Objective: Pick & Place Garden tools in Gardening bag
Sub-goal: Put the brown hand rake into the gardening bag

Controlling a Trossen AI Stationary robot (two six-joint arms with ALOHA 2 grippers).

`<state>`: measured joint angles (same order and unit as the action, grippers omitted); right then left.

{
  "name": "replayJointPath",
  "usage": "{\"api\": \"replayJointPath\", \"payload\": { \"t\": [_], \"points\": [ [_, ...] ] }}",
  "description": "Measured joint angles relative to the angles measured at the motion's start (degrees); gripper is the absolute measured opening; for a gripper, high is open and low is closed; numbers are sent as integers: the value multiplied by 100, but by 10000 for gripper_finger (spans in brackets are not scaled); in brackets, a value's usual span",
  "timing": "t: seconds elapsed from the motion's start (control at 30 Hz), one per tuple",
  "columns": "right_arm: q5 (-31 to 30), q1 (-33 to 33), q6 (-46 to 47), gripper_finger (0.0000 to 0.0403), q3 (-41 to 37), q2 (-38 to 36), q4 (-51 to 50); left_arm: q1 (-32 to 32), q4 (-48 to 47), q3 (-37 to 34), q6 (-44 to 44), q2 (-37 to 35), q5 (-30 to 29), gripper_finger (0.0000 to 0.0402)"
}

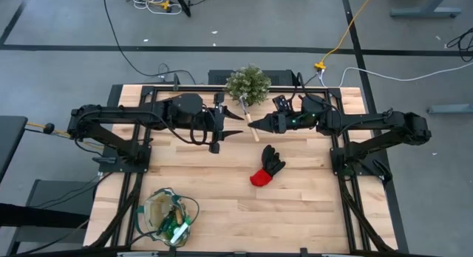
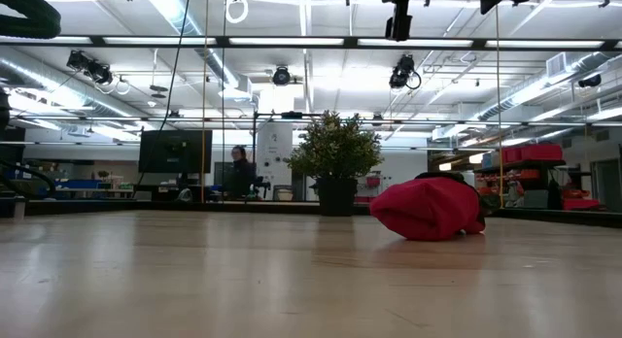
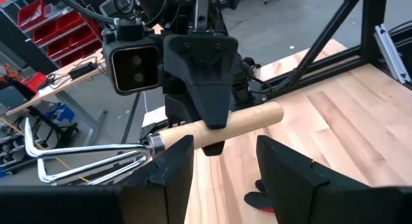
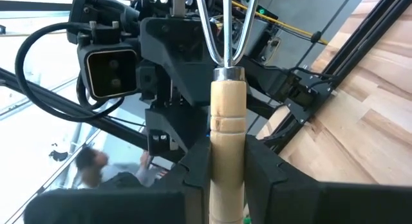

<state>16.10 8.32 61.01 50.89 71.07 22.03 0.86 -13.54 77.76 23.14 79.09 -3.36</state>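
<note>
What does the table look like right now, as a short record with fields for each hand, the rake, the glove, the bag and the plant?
right hand: shut on the rake's wooden handle, raised over the table's far middle
left hand: open, facing the right hand, fingertips just short of the rake
rake: held off the table between the two arms
glove: lying on the table, mid-right
gardening bag: near left corner, items inside
potted plant: far edge, centre

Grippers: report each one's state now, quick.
Left gripper: open, fingers apart beside the wooden-handled mini rake, not gripping it.
Right gripper: closed on that rake's handle, held above the table.
</note>
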Motion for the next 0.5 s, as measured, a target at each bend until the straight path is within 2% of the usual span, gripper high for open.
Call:
{"api": "replayJointPath", "payload": {
  "t": [0.5],
  "points": [
    [90, 2, 173, 57, 0, 0, 116, -3, 90, 0, 3, 0, 2, 177]
  ]
}}
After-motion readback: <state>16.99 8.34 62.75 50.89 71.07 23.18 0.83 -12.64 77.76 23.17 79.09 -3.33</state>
